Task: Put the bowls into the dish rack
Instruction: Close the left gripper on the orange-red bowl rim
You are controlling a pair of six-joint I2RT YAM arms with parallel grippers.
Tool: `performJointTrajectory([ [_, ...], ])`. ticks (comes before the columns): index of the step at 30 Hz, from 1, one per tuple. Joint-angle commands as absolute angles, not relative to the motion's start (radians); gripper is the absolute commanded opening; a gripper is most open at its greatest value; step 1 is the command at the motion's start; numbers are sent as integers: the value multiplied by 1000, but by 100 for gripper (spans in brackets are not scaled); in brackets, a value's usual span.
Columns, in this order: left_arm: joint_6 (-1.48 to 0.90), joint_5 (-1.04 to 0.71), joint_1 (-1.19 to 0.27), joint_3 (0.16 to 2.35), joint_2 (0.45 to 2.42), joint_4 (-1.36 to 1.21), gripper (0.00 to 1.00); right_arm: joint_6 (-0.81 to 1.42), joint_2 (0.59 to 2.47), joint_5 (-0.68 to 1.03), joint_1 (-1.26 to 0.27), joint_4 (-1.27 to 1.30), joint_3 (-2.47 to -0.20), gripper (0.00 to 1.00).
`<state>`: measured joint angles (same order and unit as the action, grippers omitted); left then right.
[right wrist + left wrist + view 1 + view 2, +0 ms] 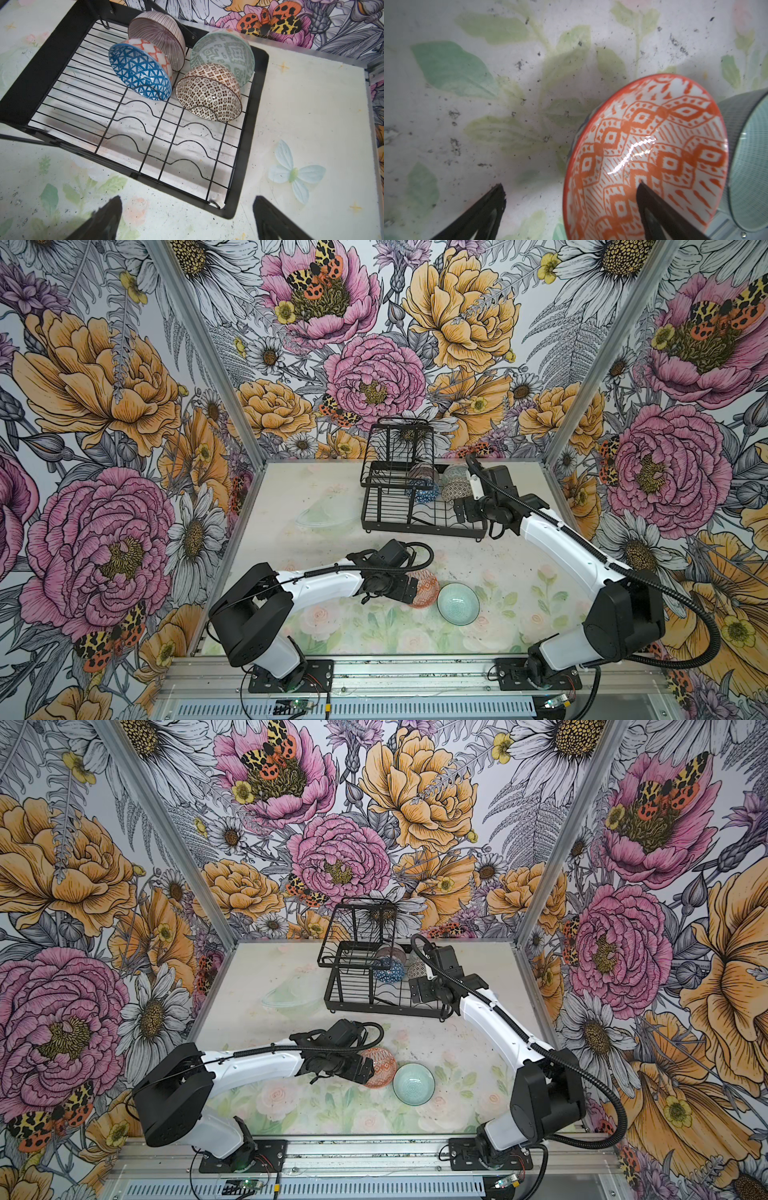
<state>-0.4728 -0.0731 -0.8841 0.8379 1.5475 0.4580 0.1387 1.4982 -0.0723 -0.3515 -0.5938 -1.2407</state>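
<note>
Straddling orange-diamond bowl (645, 158) rim, left tool (570, 183) wide | right tool (188, 197) wide, near dish rack (47, 62)

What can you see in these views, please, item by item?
dish rack: one, black, back of table
striped bowl: one, pink-lined, in rack
blue-triangled bowl: one, blue-white, in rack
grey-green bowl: one, patterned, in rack
dotted bowl: one, dark-on-white, in rack
orange-diamond bowl: one, orange-white, front of table
teal bowl: one, pale, beside orange-diamond bowl
table: one, pale floral
left hand: one, black, open at orange-diamond bowl's rim
right hand: one, black, open, empty, near rack
</note>
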Motion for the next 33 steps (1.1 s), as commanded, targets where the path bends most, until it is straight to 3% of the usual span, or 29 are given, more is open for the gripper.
performJointTrajectory([
  [1,-470,-91,-870,868,1561,421,97,148,1508,-57,-344,-582,-1232,100],
  [4,-466,-94,-859,879,1575,421,95,140,1509,-69,-344,-583,-1230,100],
  [11,-456,-116,-859,902,1622,421,79,135,1506,-70,-342,-583,-1227,100],
  [26,-430,-124,-834,923,1625,449,27,115,1488,-73,-335,-584,-1229,99],
  [33,-396,-108,-808,927,1591,489,11,113,1480,-65,-336,-586,-1229,100],
])
